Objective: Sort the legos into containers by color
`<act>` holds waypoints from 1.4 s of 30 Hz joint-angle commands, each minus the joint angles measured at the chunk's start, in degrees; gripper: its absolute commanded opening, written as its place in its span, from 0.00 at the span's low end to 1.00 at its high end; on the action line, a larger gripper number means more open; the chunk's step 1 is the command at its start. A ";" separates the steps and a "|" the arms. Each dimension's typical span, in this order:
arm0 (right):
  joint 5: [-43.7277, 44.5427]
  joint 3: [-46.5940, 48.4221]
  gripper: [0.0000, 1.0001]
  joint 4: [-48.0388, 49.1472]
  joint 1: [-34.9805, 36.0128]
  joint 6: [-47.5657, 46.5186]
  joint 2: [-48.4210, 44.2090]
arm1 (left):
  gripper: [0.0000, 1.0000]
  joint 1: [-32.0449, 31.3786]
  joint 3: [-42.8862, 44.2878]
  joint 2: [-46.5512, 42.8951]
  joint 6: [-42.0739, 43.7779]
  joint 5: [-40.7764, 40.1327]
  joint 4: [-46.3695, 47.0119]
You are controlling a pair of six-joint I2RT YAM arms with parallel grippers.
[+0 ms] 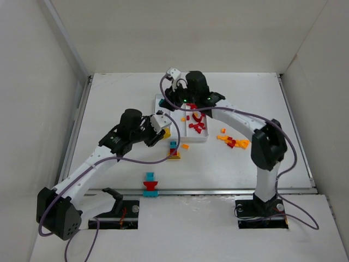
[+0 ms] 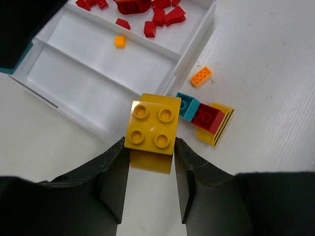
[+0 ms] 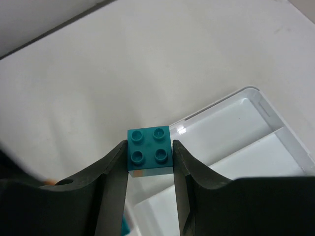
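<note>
Jaws of the left gripper [image 2: 150,150] are seen clamped on a yellow four-stud brick [image 2: 151,123], held just off the lower left corner of the white tray [image 1: 185,141] in the top view. Below it, near the front edge of the table [image 1: 117,98], a teal-and-red clump [image 1: 150,184] is found. Just right of the held brick, a teal, red and yellow clump [image 2: 206,118] and a small orange brick [image 2: 201,76] are seen lying on the table beside the tray. Red bricks [image 2: 152,19] are gathered in one outer compartment, and a lone orange piece [image 2: 119,41] is seen in the middle one. Near the tray's upper left corner, a teal four-stud brick [image 3: 149,150] is pinched between the fingers of the right gripper [image 3: 149,160]. Orange and red bricks [image 1: 233,142] are scattered on the table at the right, apart from the tray.
</note>
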 commanded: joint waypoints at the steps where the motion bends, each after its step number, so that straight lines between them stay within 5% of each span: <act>1: 4.89 7.90 0.00 2.53 -0.45 6.63 8.50 | 0.00 -0.34 -0.86 -2.43 -2.24 -2.42 1.69; 6: 4.37 13.72 0.12 2.53 -0.45 7.78 17.65 | 0.00 0.80 -1.47 -3.05 -2.78 -1.89 1.16; 14: 2.78 14.52 0.63 2.53 -0.45 7.17 20.21 | 0.00 1.33 -0.33 -1.46 -2.78 -0.83 1.15; 16: 2.78 13.64 0.69 2.53 -0.45 6.65 19.17 | 0.00 1.33 0.20 -0.94 -2.25 -0.83 1.15; 27: -2.83 0.66 0.73 2.53 -6.34 -1.69 1.54 | 0.00 1.33 2.83 -1.46 2.05 2.24 0.10; 35: -13.21 -10.79 0.74 -20.83 -4.59 -31.92 -12.83 | 0.00 1.33 6.61 -1.46 4.60 10.58 0.10; 42: -20.42 -15.72 0.74 -15.77 -3.10 -28.01 -17.84 | 0.00 0.19 9.87 0.38 8.12 14.98 -3.51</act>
